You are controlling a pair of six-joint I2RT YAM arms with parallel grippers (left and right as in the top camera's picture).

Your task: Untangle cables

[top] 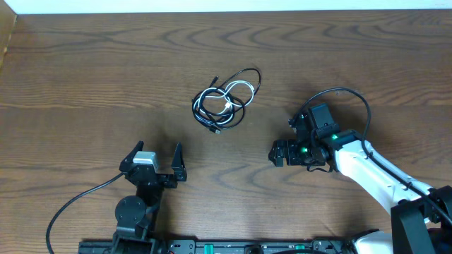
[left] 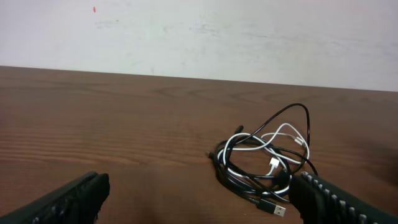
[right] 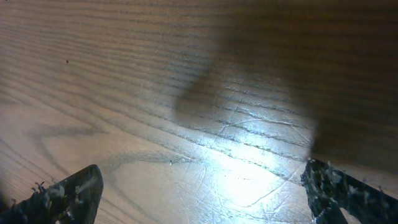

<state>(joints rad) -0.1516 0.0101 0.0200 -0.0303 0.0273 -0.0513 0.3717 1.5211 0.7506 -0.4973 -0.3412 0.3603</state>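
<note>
Black fingers spread and empty on both sides: the left gripper [top: 156, 152] sits low in the overhead frame, the right gripper [top: 286, 137] right of centre. Best play looks like pinning the knot and drawing one outer loop out slowly. The tangled bundle of thin black and white cables [top: 224, 102] lies just above centre on the brown wood-grain table [top: 85, 70], its white cord threaded through black coils.

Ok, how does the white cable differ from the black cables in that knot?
The white cable is pale and stands out; the black cables nearly blend with the dark table. The white cable's loops sit inside the pile, while the black cables throw a wider loop past it and look longer. Both lie in one knot, held by nothing.
</note>
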